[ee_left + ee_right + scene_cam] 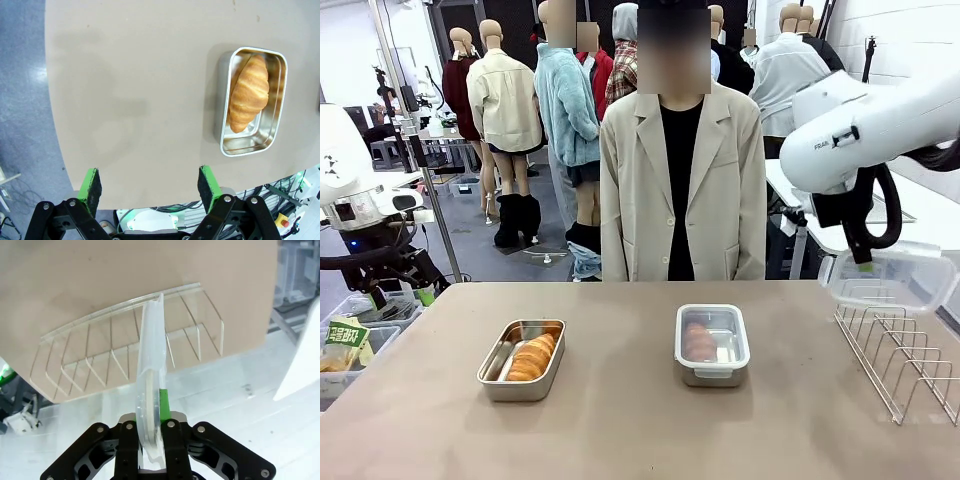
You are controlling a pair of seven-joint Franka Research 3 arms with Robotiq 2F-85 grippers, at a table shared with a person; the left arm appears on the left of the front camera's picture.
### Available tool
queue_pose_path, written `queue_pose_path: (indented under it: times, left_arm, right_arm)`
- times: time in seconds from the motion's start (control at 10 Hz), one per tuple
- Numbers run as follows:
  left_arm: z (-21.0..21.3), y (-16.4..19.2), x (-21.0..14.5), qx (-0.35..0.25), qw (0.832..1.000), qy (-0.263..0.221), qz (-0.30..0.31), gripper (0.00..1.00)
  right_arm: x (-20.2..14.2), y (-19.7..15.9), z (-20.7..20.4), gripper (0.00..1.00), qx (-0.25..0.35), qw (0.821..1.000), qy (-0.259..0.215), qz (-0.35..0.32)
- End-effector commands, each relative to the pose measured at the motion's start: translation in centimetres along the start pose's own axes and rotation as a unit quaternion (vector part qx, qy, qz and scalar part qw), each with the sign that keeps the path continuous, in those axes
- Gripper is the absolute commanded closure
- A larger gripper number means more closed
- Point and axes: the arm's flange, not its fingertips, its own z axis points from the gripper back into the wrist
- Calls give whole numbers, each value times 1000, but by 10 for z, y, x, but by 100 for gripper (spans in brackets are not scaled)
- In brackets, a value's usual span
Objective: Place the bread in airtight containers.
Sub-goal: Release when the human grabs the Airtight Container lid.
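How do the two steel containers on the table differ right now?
The left container is open, its croissant lying bare and diagonal; the right container already wears a clear lid, its croissant seen through the plastic. The second lid is held in the right claw above the wire rack. Both are shallow, rounded steel boxes holding one croissant each.

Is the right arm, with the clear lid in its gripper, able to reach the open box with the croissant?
Probably yes. The right gripper holds the clear lid above the wire rack. The open box sits uncovered, with bare table between. The lidded box must be passed.
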Motion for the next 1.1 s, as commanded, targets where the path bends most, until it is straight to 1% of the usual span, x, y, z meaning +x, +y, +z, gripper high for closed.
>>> queue_pose_path:
  times: [0.0, 0.1, 0.2, 0.3, 0.4, 0.5, 0.6, 0.8, 1.0]
  left_arm:
    - [2, 0, 1, 4, 1000, 0, 0, 0]
    - [2, 0, 1, 4, 1000, 0, 0, 0]
    - [2, 0, 1, 4, 1000, 0, 0, 0]
    - [2, 0, 1, 4, 1000, 0, 0, 0]
    - [2, 0, 1, 4, 1000, 0, 0, 0]
    - [2, 0, 1, 4, 1000, 0, 0, 0]
    - [2, 0, 1, 4, 1000, 0, 0, 0]
    - [2, 0, 1, 4, 1000, 0, 0, 0]
    - [2, 0, 1, 4, 1000, 0, 0, 0]
  right_arm:
    - [-22, 39, 54, 100, -123, 992, -7, 32]
    - [-27, 55, 87, 100, -180, 983, -8, 25]
    - [-24, 66, 116, 100, -232, 972, -11, 35]
    - [-13, 69, 138, 100, -265, 963, -16, 50]
    - [5, 58, 158, 100, -291, 954, -32, 63]
    - [23, 49, 173, 100, -312, 947, -52, 62]
    - [46, 37, 183, 100, -312, 943, -72, 90]
    - [89, 6, 195, 100, -261, 954, -78, 127]
    - [109, -13, 196, 100, -245, 960, -72, 113]
